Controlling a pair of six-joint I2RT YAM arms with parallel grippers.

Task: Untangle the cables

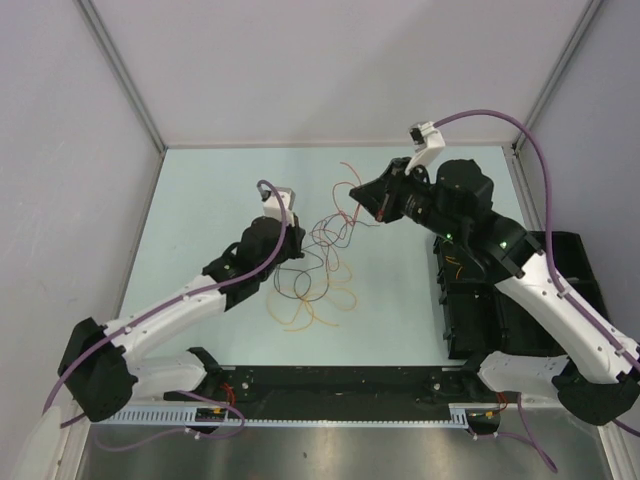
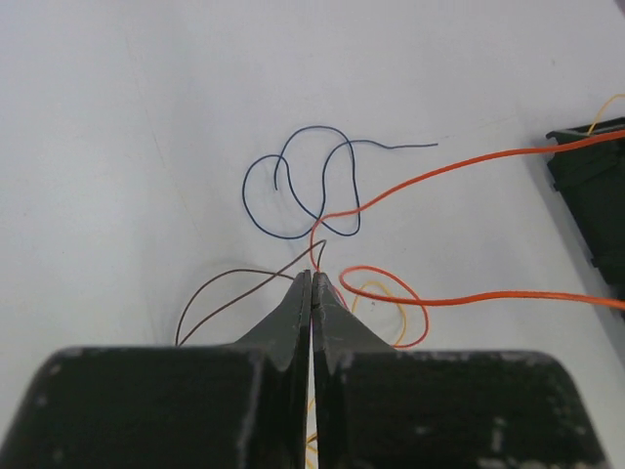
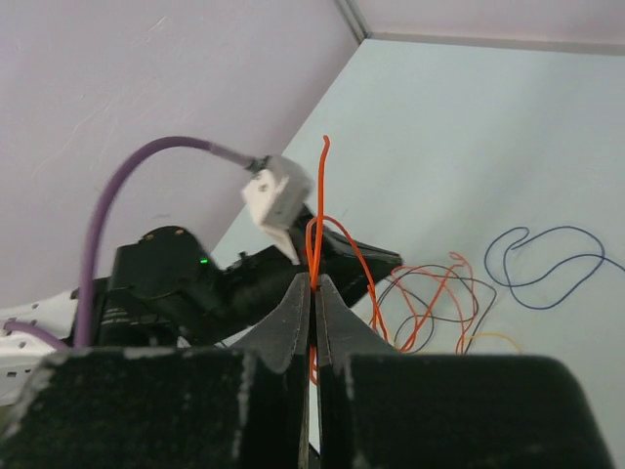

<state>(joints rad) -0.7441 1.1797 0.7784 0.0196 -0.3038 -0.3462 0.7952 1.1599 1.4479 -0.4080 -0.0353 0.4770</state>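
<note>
The cables (image 1: pixel 325 240) lie in a loose tangle mid-table, with orange-yellow loops (image 1: pixel 310 310) nearest the arms. My left gripper (image 1: pixel 296 238) hangs well above the table at the tangle's left edge. In the left wrist view the left gripper (image 2: pixel 313 274) is shut, with a red cable (image 2: pixel 391 186) and a dark strand (image 2: pixel 225 283) running into its tips. A dark blue cable (image 2: pixel 293 186) loops on the table just beyond. My right gripper (image 1: pixel 380 212) hangs above the tangle's right side. Seen from the right wrist, the right gripper (image 3: pixel 313 280) is shut on a red cable (image 3: pixel 318 195) that rises past its tips.
A black bin (image 1: pixel 500 310) stands at the right of the table, and its corner shows in the left wrist view as a black bin (image 2: pixel 591 186). White walls with metal posts close in the back and sides. A black rail (image 1: pixel 340 380) runs along the near edge.
</note>
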